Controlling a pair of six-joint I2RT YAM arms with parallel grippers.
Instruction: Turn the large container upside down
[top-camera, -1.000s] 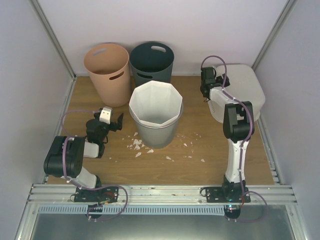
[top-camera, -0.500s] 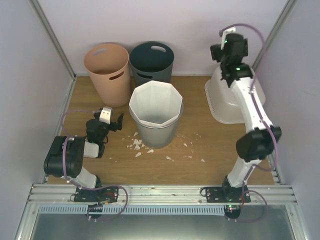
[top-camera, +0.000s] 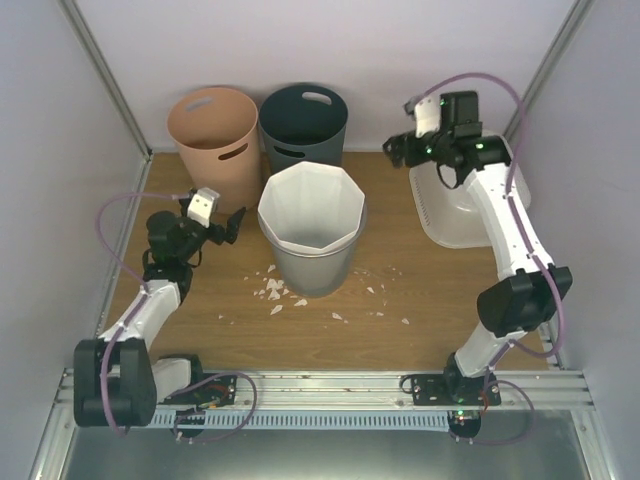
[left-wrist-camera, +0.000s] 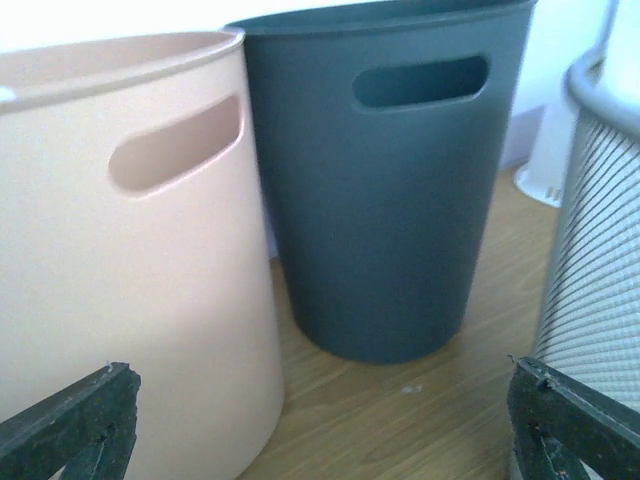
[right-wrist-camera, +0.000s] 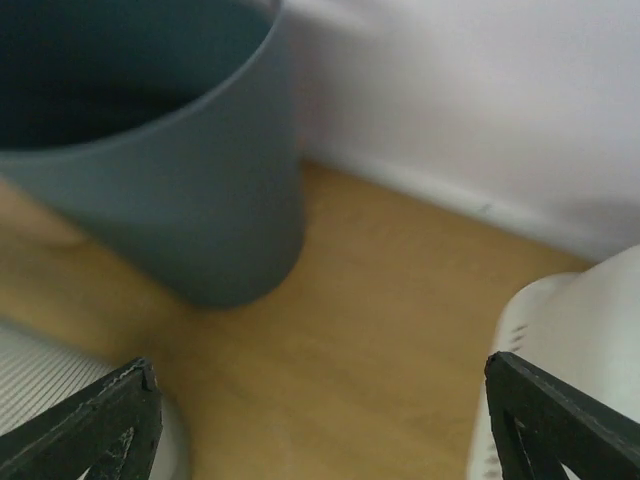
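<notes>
I see the large container (top-camera: 447, 216) on the table (top-camera: 350, 335) at the far right, just right of my right gripper (top-camera: 402, 150), whose jaws are wide apart and empty, same as the left gripper (top-camera: 224, 228).

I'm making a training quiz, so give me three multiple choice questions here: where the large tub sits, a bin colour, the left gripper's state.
1. Where is the large container? A) between the back bins B) far right of the table C) by the arm bases
2. What colour is the bin beside the peach bin? A) red B) yellow C) dark grey-green
3. The left gripper is: A) open, empty B) shut on a rim C) shut on a scrap
1 B: it sits far right, at the back. 2 C: the dark bin stands there. 3 A: its jaws stand wide apart.
</notes>
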